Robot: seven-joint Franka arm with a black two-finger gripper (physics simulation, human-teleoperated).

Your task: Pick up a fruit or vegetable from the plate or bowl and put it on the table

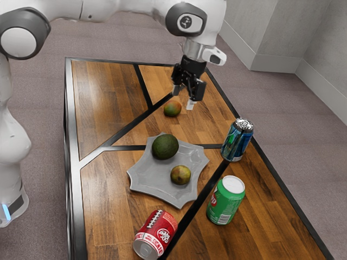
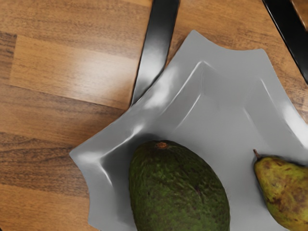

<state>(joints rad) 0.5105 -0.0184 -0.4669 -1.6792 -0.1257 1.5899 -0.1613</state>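
Note:
The gripper point(image 1: 183, 98) hangs over the table's far part, its two pale fingertips apart and nothing between them. Just below it in the exterior view, a red-green mango point(image 1: 172, 108) lies on the wood. A grey star-shaped plate point(image 1: 145, 179) carries a dark green avocado point(image 1: 165, 147) and a brownish-green pear point(image 1: 180, 175). In the wrist view the plate point(image 2: 221, 106) shows with the avocado point(image 2: 178, 190) and the stemmed pear point(image 2: 285, 190), which do not touch each other.
A blue can point(image 1: 237, 141) and a green can point(image 1: 225, 201) stand towards the exterior view's right of the plate. The red can point(image 1: 157, 233) is near the plate's lower side. Black strips point(image 1: 126, 128) cross the wooden table point(image 1: 103, 103).

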